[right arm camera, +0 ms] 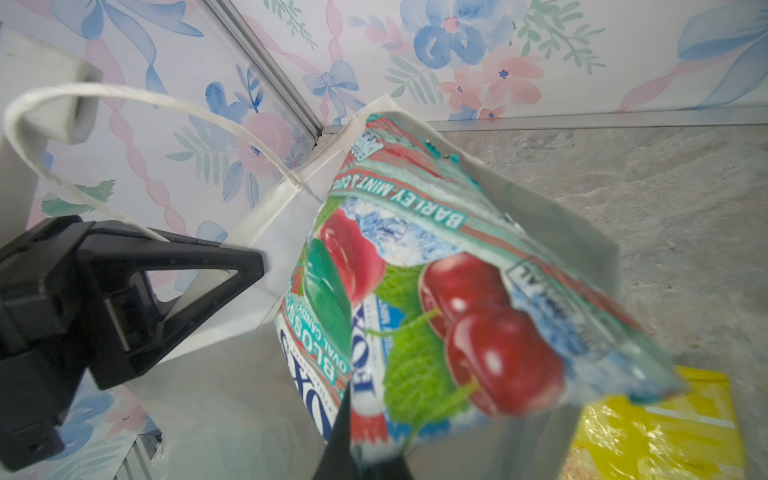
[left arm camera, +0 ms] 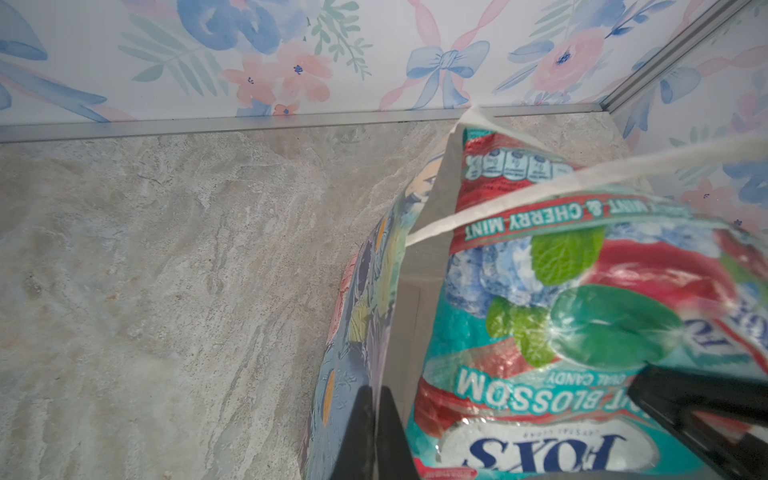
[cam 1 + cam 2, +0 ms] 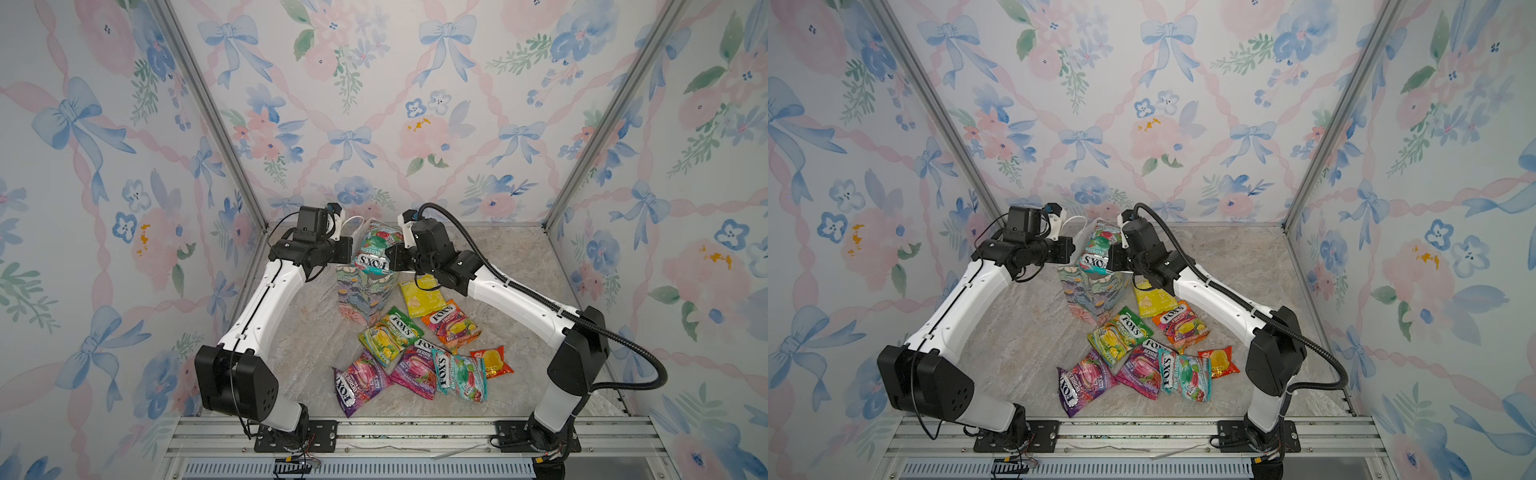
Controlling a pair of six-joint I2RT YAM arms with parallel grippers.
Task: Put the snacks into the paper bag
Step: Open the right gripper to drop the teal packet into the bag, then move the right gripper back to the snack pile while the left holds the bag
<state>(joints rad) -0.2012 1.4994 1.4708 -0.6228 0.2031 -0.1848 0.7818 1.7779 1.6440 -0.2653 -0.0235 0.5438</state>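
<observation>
Your left jaws are clenched on the rim of the paper bag [image 2: 357, 332], pinching its left wall and holding the mouth open. Your right jaws sit at the near end of the teal packet [image 3: 372, 253], but the views do not show whether they are grasping it or have let go.

That packet lies tilted in the bag's mouth. Its far end is down against the white inside and its "FOX'S" end sticks out above the rim, so I judge it only partly in. Anything beneath it is hidden.

Seven snacks lie loose on the worktop [image 3: 291, 353]: the yellow packet [image 3: 420, 298] just beside the bag's base under your right arm, then the orange packet [image 3: 451, 328], the green-yellow packet [image 3: 390, 340], two purple packets [image 3: 359, 384], a second teal one [image 3: 459, 376] and the red-yellow packet [image 3: 492, 361], several overlapping.

Most of the task remains. Watch the white cord handle [image 2: 582, 178]: it crosses over the mouth and could catch the packet.
</observation>
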